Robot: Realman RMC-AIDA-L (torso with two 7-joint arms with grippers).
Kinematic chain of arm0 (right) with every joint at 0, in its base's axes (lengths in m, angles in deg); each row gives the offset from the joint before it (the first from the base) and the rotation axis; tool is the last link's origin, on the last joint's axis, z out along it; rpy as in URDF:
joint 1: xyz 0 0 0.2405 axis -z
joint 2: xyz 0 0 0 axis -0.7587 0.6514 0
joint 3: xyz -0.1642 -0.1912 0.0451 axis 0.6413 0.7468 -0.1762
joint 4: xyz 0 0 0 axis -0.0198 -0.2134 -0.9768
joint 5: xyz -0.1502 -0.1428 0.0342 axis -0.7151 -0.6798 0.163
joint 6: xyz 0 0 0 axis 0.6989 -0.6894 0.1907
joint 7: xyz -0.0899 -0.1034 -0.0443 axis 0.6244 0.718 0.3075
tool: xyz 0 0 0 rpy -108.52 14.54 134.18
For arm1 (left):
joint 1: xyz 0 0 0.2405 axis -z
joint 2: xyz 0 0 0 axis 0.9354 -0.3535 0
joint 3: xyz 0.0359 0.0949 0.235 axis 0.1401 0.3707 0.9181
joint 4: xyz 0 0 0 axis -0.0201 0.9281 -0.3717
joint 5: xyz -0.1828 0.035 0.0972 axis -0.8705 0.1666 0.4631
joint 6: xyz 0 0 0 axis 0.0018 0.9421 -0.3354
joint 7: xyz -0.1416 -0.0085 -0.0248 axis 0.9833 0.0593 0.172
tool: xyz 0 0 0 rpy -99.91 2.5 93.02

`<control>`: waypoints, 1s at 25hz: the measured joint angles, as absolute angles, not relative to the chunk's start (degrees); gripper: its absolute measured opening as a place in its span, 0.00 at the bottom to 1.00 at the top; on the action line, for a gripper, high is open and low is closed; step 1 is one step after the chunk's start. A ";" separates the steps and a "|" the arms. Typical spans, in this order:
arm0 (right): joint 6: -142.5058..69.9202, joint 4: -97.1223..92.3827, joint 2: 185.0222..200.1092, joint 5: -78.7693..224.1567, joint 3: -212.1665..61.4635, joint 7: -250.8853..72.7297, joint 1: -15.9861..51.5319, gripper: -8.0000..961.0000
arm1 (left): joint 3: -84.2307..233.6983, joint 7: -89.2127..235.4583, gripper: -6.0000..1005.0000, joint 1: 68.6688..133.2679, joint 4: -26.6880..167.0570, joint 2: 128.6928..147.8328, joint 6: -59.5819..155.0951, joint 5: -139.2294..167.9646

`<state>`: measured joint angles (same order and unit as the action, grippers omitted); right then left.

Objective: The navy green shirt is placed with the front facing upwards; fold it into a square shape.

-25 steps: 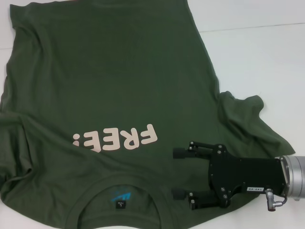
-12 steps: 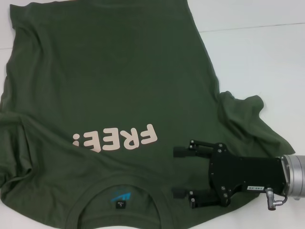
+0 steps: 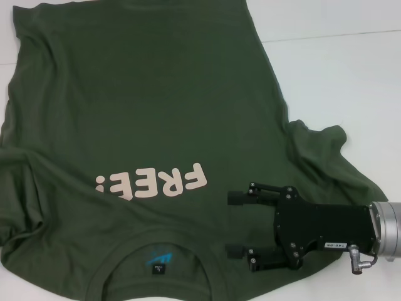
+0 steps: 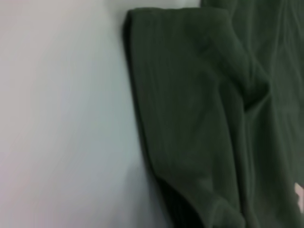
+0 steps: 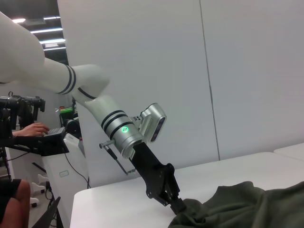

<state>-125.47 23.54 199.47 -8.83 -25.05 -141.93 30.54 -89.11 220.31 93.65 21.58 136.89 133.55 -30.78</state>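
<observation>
Olive cotton covers most of the white tabletop [image 3: 351,69]: the shirt [image 3: 144,106] lies front up, its pink "FREE" lettering [image 3: 152,182] just beyond the right hand's [image 3: 235,224] fingertips and toward the shirt's middle. The collar [image 3: 160,241], with its small blue logo [image 3: 158,257], lies beside that hand, on the side nearer the robot.

The right hand hovers over the shirt's shoulder area — released, its two black fingers [image 3: 237,199] spread wide apart with bare cloth between them and nothing grasped. Whether the fingertips touch the fabric cannot be told. Behind its wrist, a rumpled sleeve [image 3: 326,157] bunches on the tabletop.

The left hand [image 5: 176,205] shows only in the right wrist view, its fingertips down at a raised fold at the shirt's edge — clenched on the cloth. The left wrist view shows a folded sleeve [image 4: 190,118] lying against the tabletop.
</observation>
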 joint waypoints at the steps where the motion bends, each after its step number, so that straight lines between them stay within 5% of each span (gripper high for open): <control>1: -125.46 23.55 199.47 -8.83 -25.05 -141.94 30.54 0.92 | -89.35 220.18 0.04 93.74 21.53 136.81 134.03 -31.05; 25: -125.27 23.59 199.47 -8.83 -25.05 -141.99 30.54 0.92 | -89.58 218.90 0.04 96.18 21.58 136.29 136.89 -37.47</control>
